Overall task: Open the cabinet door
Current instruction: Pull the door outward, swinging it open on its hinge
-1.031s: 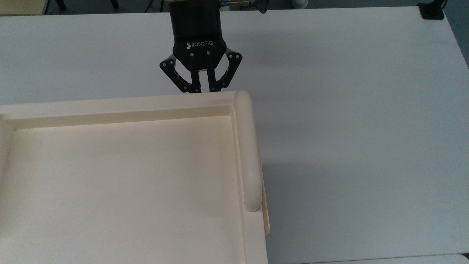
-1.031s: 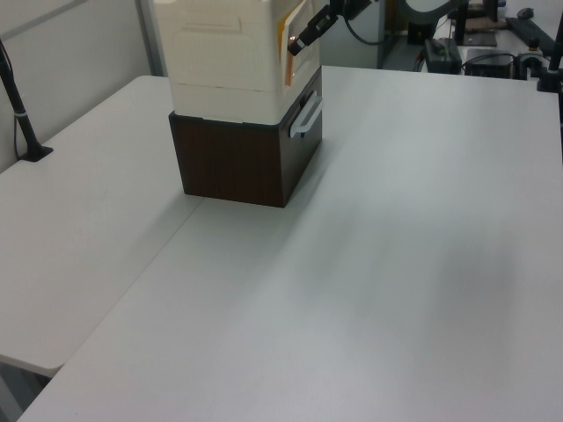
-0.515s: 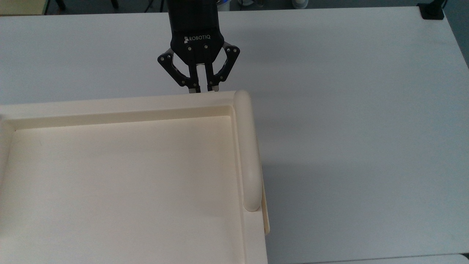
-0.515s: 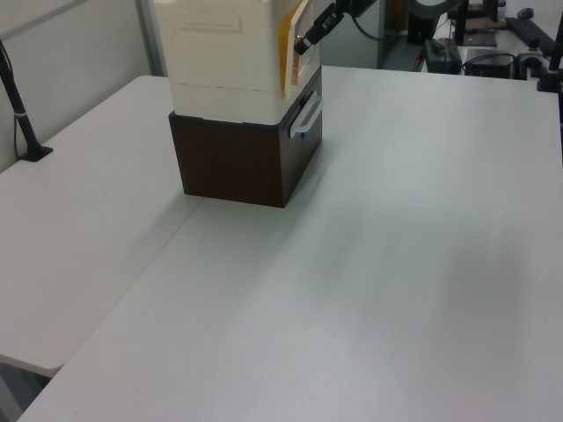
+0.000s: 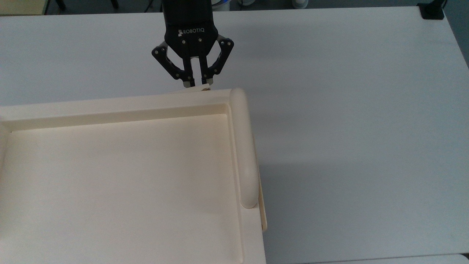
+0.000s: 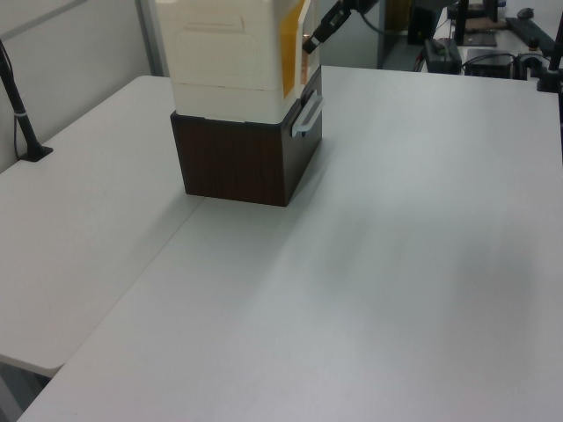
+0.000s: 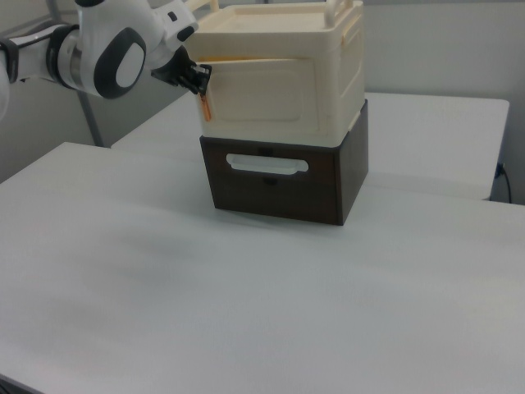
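Observation:
The cabinet door (image 7: 262, 94) is the cream front panel of the cream cabinet (image 6: 224, 53), and it stands slightly ajar at the right view's left edge. In the top view only a thin sliver of the cabinet door (image 5: 193, 88) pokes out past the cabinet's recessed top (image 5: 110, 108). My black gripper (image 5: 196, 84) is shut on that free edge. In the right view the gripper (image 7: 200, 82) is at the door's left side. The left view has the gripper (image 6: 310, 44) just right of a yellow gap in the cabinet front.
The cream cabinet rests on a dark brown drawer box (image 7: 279, 185) with a pale handle (image 7: 267, 165). A long rounded cream bar (image 5: 242, 146) runs along the top's right side. White table (image 5: 348, 110) lies open around it. A black post (image 6: 19, 101) stands at the left view's left.
My gripper drew back from the cabinet, toward the top view's upper edge, pulling the door's edge with it. The door swung from flush to slightly ajar, and the cabinet shifted a little.

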Available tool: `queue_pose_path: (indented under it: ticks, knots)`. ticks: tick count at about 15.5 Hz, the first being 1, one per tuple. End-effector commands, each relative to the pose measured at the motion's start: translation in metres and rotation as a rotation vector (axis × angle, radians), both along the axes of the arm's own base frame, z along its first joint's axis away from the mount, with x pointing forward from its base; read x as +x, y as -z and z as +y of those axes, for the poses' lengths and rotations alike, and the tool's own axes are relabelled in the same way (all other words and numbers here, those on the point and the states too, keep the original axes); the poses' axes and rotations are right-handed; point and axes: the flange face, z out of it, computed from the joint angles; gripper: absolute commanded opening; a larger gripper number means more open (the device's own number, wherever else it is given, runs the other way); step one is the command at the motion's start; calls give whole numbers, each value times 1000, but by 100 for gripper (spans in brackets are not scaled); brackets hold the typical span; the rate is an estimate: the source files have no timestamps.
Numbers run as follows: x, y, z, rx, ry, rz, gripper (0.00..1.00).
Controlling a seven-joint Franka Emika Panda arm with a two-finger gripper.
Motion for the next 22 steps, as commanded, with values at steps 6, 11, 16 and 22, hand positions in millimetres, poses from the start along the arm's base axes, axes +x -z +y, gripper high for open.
queue_pose_path:
  ticks: [6,11,16,22]
  knots:
    - [-48,-11,-102,-92,-51,217,58]
    - [-87,-28,-162,-113,-82,326,68]
    - [-113,-30,-224,-107,-36,369,77]
    - [-139,-33,-287,-92,60,367,100]
